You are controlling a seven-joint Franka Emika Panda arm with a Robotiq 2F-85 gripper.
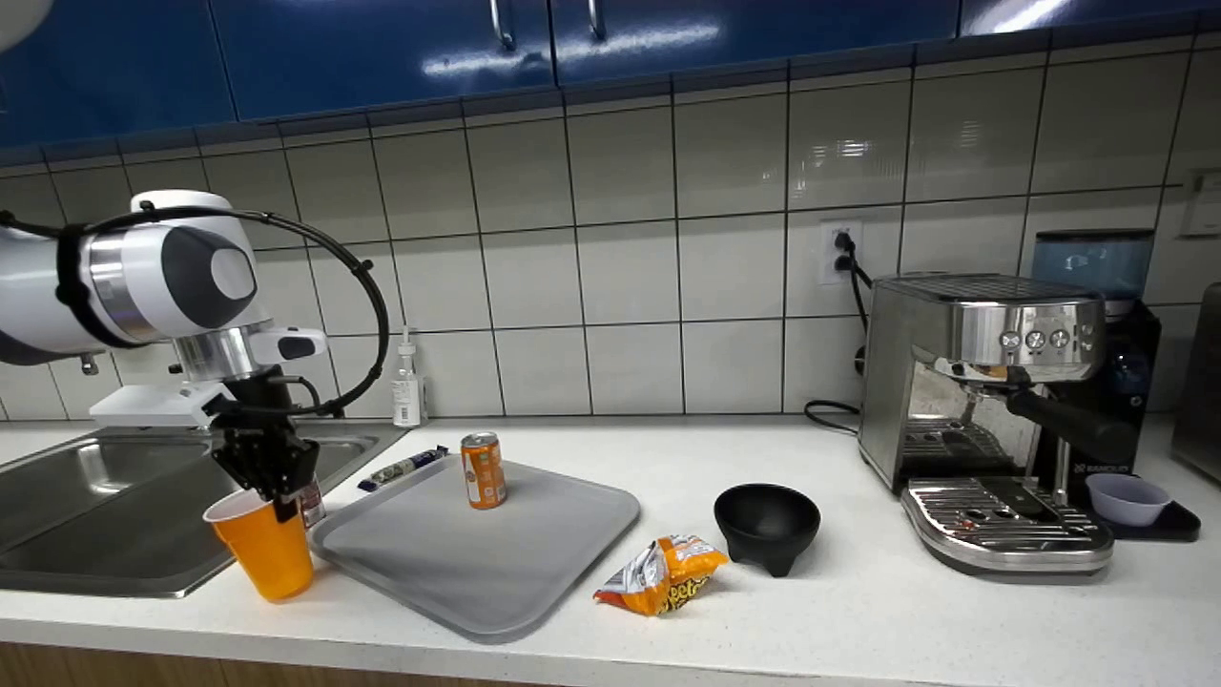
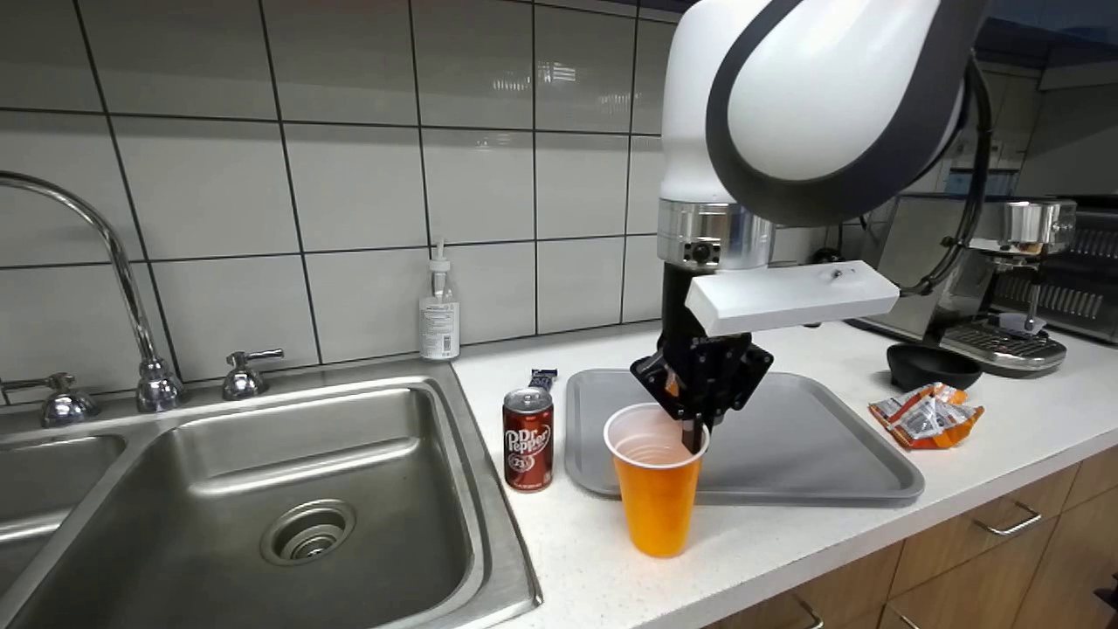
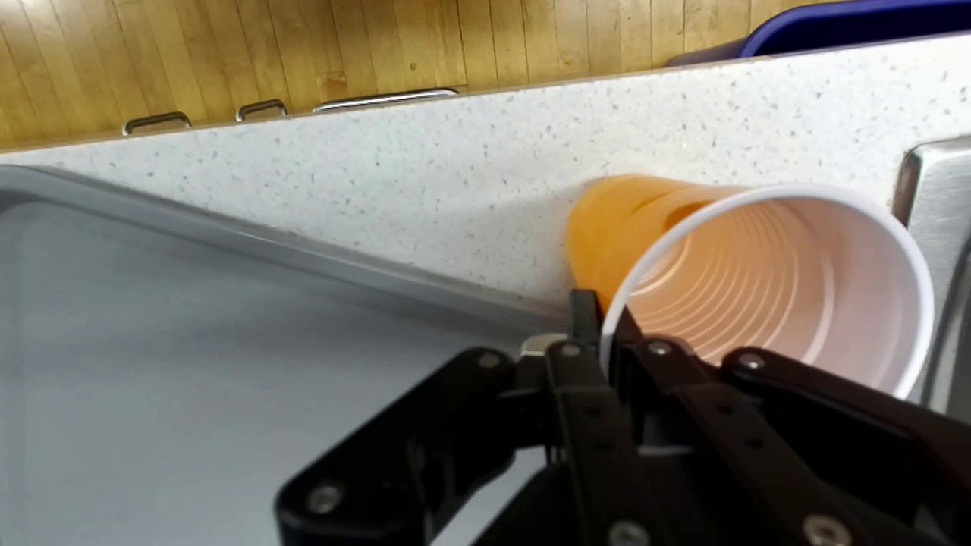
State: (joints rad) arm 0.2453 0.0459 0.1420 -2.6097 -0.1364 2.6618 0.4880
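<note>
The gripper (image 3: pixel 605 324) is closed upon the rim of the orange cup (image 2: pixel 659 508), one finger inside and one outside. This cup leans between the sink (image 2: pixel 500 526) and the grey tray (image 2: pixel 790 450). Beyond it stands a red can (image 2: pixel 527 445); farther are a snack bag (image 2: pixel 931 416), a black bowl (image 1: pixel 766 525) and a coffee machine (image 1: pixel 963 353).

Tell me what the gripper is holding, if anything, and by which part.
The gripper holds the orange cup by its rim, one finger inside and one outside.
</note>
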